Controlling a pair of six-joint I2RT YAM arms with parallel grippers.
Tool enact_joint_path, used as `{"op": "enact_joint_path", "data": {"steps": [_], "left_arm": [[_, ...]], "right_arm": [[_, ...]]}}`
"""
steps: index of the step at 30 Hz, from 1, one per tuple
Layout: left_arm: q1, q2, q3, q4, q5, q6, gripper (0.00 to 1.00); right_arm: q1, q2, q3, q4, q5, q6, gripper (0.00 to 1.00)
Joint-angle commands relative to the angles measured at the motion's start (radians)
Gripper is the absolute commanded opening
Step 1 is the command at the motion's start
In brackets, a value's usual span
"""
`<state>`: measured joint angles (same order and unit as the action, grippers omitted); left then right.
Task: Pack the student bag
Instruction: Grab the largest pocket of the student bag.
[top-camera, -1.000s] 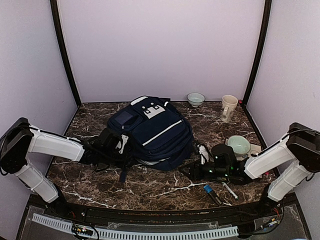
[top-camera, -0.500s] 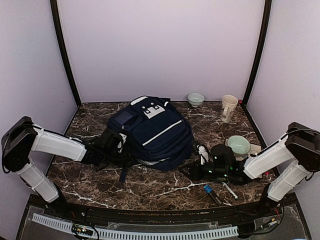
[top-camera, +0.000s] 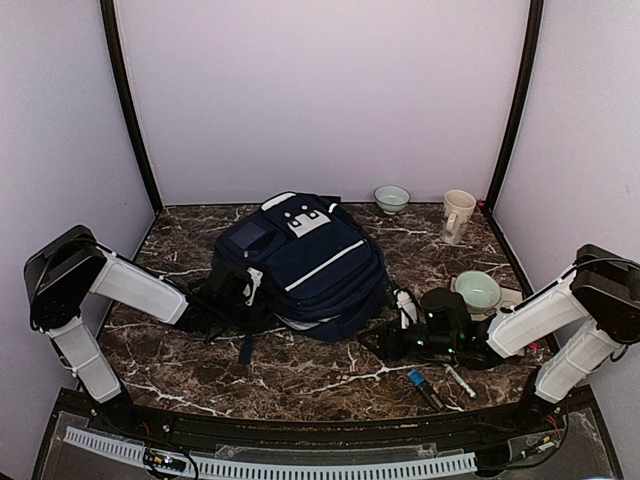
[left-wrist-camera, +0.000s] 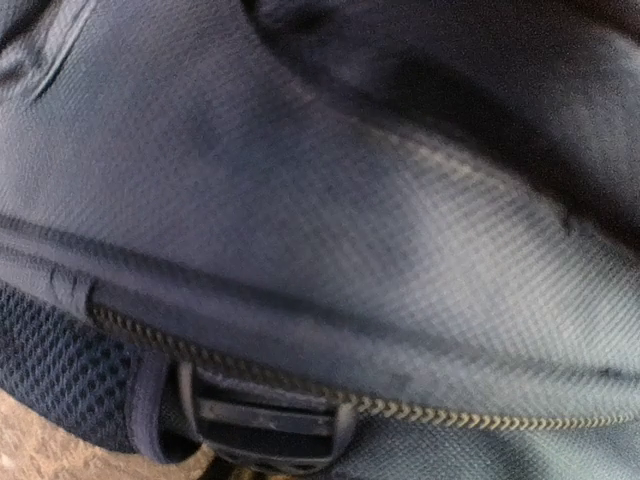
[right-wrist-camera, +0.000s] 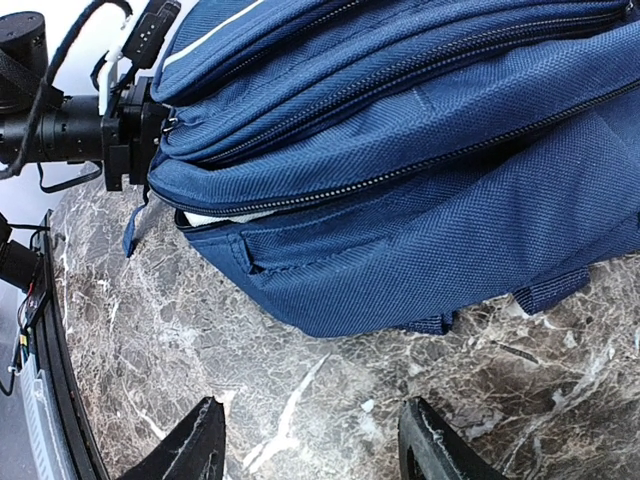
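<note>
The student bag (top-camera: 310, 262), a large navy-blue fabric backpack with a white stripe, lies at the centre of the overhead frame on the brown marbled table (top-camera: 300, 365). The left gripper (top-camera: 238, 292) meets the bag's left flank; whether its jaws are apart or together cannot be told. The right gripper (right-wrist-camera: 312, 405), lower right of the overhead frame, stands apart and empty. Risk: with nothing bracing it, the bag may slide under a push, or fabric rather than the zip may get pinched.

This looks like a robot lab booth. Plain lilac walls (top-camera: 320, 90) and black corner posts (top-camera: 128, 100) box in a dark marble-patterned tabletop (top-camera: 300, 372).
</note>
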<state>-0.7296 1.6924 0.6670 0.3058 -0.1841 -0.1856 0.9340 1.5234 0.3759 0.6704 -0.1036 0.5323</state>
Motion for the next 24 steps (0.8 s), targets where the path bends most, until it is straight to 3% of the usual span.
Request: {"op": "enact_joint_path", "data": {"steps": [1,8,12,19,24], "left_arm": [[0.010,0.020,0.044,0.100,-0.025,0.003,0.25],[0.012,-0.032,0.026,0.160,-0.023,0.024,0.00],[0.011,-0.080,0.005,0.123,-0.020,0.030,0.00],[0.009,-0.135,0.050,-0.132,-0.035,-0.021,0.00],[-0.007,-0.152,0.049,-0.200,-0.011,-0.038,0.00]], "right_arm": [[0.006,0.008,0.022,0.003,0.019,-0.016,0.60],[0.006,0.020,0.030,-0.003,0.024,-0.028,0.60],[0.007,0.021,0.039,-0.004,0.009,-0.029,0.60],[0.025,0.085,0.081,0.034,-0.054,-0.044,0.60],[0.037,0.161,0.131,0.046,-0.075,-0.050,0.60]]}}
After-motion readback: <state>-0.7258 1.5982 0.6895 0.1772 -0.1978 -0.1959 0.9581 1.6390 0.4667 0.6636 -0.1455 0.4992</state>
